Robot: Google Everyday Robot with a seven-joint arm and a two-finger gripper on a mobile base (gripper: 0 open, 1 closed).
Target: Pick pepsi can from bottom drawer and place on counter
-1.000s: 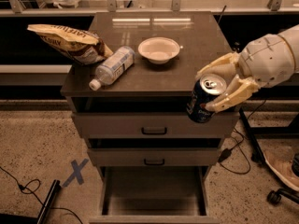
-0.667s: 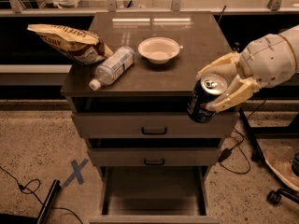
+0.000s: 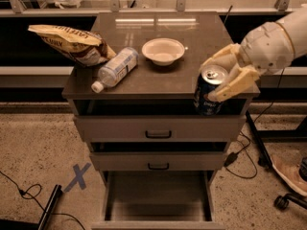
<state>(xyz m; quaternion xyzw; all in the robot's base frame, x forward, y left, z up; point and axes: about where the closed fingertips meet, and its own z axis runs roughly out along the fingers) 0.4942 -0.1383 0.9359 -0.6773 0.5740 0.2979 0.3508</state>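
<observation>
The pepsi can (image 3: 205,104) is pinched by the end effector (image 3: 209,82) at the desk's (image 3: 158,78) front-right edge, the arm (image 3: 268,47) extended from the right.

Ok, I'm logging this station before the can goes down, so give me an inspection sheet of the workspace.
Surface: counter glossy, bare along its front right.
Job's things: pepsi can held at the counter's front right edge, not set down; bottom drawer open, nothing seen inside.
Clutter: chip bag, clear bottle on its side, white bowl, all on the counter.
Grippers: gripper at the counter's front right corner, fingers shut on the pepsi can.
Cables: black cable on the floor at left; second cable at right.
Surroundings: blue tape X on the floor; chair caster at lower right.
</observation>
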